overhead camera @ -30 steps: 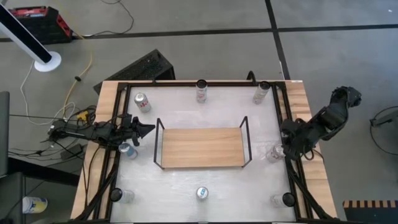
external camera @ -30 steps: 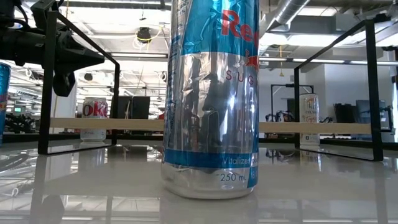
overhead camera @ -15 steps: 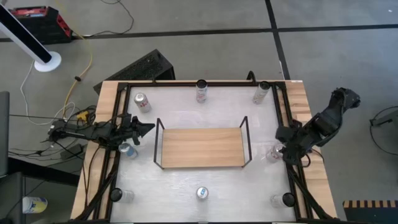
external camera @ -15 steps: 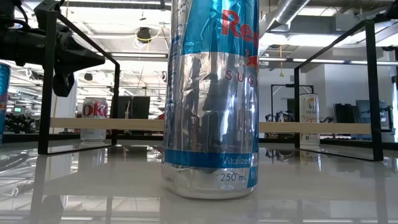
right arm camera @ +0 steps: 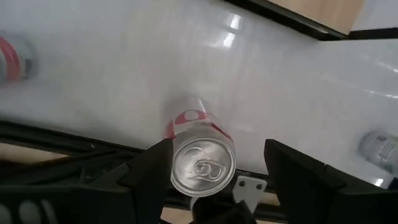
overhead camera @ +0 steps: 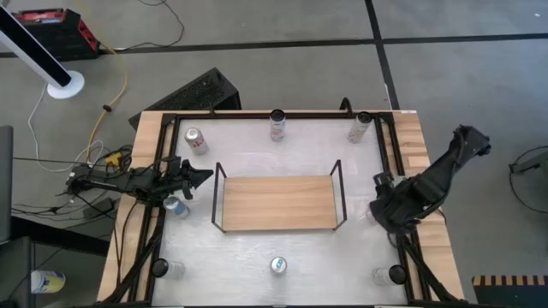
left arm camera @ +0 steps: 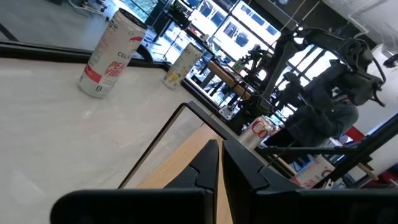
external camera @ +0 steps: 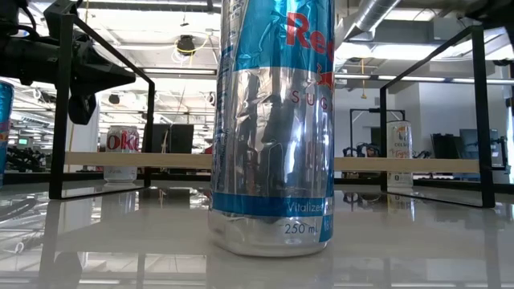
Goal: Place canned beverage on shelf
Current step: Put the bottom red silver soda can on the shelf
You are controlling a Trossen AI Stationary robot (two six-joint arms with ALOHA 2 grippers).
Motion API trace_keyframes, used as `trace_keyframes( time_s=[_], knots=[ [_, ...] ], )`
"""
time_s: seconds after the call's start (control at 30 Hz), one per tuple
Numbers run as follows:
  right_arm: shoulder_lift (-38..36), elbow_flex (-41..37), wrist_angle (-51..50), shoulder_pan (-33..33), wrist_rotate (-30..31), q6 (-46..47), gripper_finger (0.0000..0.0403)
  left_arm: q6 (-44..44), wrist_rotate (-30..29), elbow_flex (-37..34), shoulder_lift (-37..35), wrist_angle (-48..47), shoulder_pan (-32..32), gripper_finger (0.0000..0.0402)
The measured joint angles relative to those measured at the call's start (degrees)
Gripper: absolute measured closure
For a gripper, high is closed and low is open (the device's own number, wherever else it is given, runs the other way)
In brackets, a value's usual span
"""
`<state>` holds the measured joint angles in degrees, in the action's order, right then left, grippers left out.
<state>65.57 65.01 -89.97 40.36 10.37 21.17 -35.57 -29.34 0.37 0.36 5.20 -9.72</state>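
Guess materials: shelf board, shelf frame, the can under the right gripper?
Shelf board: looks like light wood, matte, faint grain lines.
Shelf frame: thin black wire or rod, probably painted metal.
Can under the open right gripper: shiny silver lid with pull tab, so likely aluminium; printed red-and-white side.

Even, bright overhead light fills the scene, and the glossy white tabletop (overhead camera: 257, 248) throws it back as pale glare, with only faint shadows under the shelf (overhead camera: 278, 203). In the low view the blue can (external camera: 273, 128) stands so close to the lens that it looms large, its metal streaked with reflections, while ceiling lamps and windows behind burn nearly white and the tabletop mirrors the shelf frame. The left wrist view is tilted, its own claw (left arm camera: 221, 171) soft and dark in the foreground against bright windows; the right wrist view shows a hot glare patch on the tabletop and a shiny silver can top (right arm camera: 202, 167), fairly sharp.
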Motion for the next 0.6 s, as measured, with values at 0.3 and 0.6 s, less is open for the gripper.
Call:
trace_keyframes(
  time_s=[0.3, 0.6],
  knots=[
    [5.96, -0.03, -0.06, -2.36, -7.58, 8.44, 0.0125, 0.43, 0.02, -0.01, 0.0, 0.01, 0.0, 0.0397],
    [-0.6, -0.04, 0.0, -4.92, -8.72, 23.45, 0.0125, 0.51, 0.17, -0.01, 0.0, 0.0, 0.0, 0.0397]
  ],
)
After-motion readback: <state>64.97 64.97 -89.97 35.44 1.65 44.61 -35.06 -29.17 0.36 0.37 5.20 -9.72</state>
